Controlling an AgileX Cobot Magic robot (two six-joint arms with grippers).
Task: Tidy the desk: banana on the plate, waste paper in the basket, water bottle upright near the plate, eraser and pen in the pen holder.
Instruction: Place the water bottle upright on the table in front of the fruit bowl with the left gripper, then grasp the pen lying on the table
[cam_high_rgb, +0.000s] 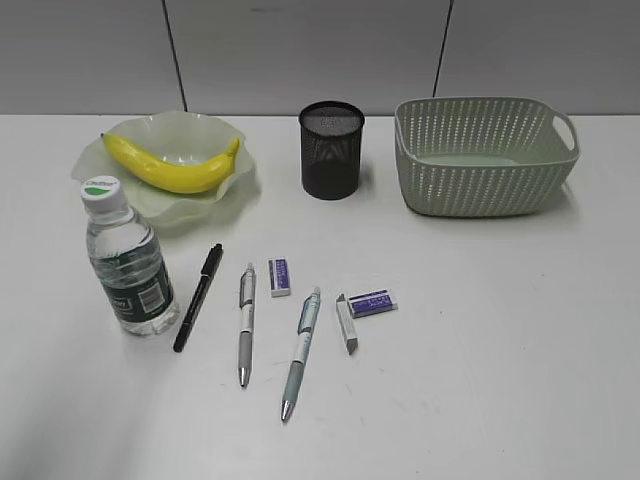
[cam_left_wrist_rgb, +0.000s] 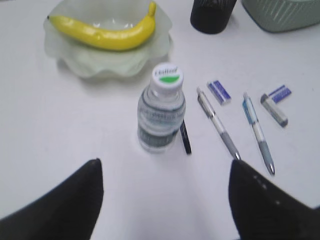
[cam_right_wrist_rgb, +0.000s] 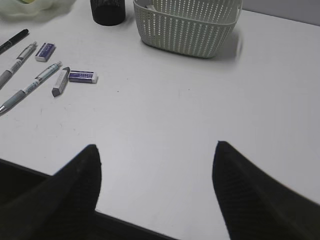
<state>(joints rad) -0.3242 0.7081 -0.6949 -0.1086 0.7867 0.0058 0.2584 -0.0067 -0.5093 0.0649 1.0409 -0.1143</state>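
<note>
Left hand (cam_left_wrist_rgb: 162, 200) open, empty, over bare table (cam_left_wrist_rgb: 60, 125). Water bottle (cam_left_wrist_rgb: 161, 116) upright just ahead of it; banana (cam_left_wrist_rgb: 107, 34) on plate (cam_left_wrist_rgb: 107, 62) beyond. Right hand (cam_right_wrist_rgb: 156, 190) open; pens (cam_right_wrist_rgb: 30, 86) and erasers (cam_right_wrist_rgb: 82, 76) ahead-left. Pens likely light, stiff, slick: pinch mid-barrel. Pen holder (cam_right_wrist_rgb: 107, 11) and basket (cam_right_wrist_rgb: 187, 27) farthest.

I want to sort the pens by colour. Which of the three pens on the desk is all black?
The black pen lying right beside the water bottle, leftmost of the three. The other two have pale barrels with grey grips.
</note>
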